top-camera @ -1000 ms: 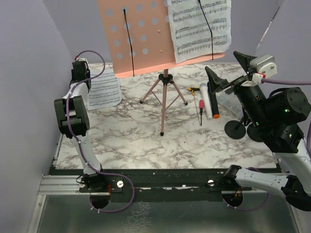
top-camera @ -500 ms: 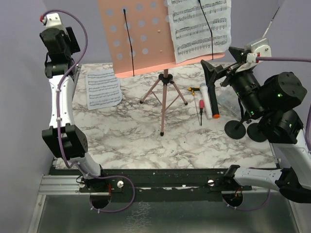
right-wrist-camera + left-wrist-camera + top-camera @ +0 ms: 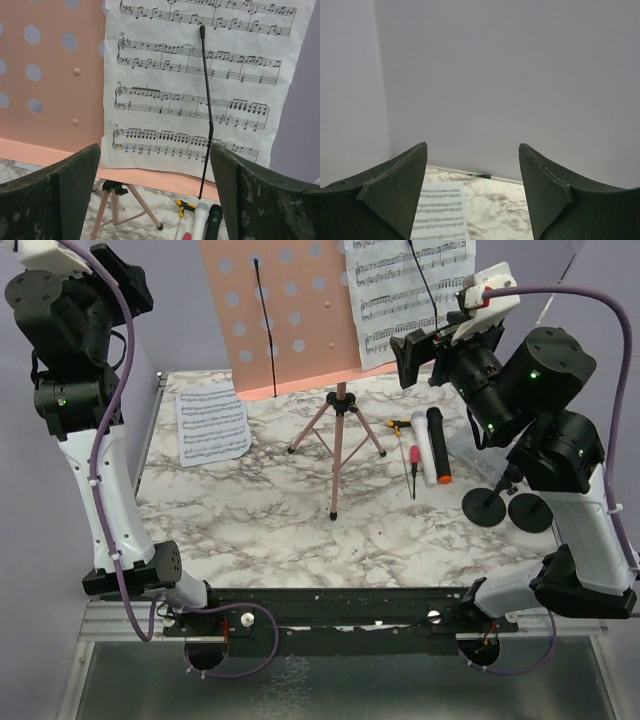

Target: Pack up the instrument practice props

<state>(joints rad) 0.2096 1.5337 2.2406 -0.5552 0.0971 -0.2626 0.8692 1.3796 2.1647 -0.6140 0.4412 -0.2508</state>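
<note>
The pink music stand's perforated board [image 3: 280, 310] stands on its tripod [image 3: 338, 440] at the back centre. One sheet-music page [image 3: 410, 300] is clipped to it, and another page [image 3: 212, 423] lies flat on the table at back left. A white microphone [image 3: 424, 455] and a black one [image 3: 437, 435] lie side by side on the right. Two black round-based holders [image 3: 484, 507] [image 3: 530, 512] sit near them. My left gripper [image 3: 128, 285] [image 3: 472, 150] is raised high at the left, open and empty, with the flat page [image 3: 440, 210] far below. My right gripper [image 3: 425, 350] [image 3: 155, 150] is open and empty, facing the clipped page [image 3: 200, 85].
A red-handled screwdriver [image 3: 412, 465] and a yellow-and-black tool [image 3: 398, 424] lie beside the microphones. A thin black clip arm [image 3: 207, 115] runs down over the clipped page. Grey walls close in the table on the left, back and right.
My left arm has risen from low by the flat page to high at the left, its jaws opening wider. My right arm has shifted slightly left toward the stand.
</note>
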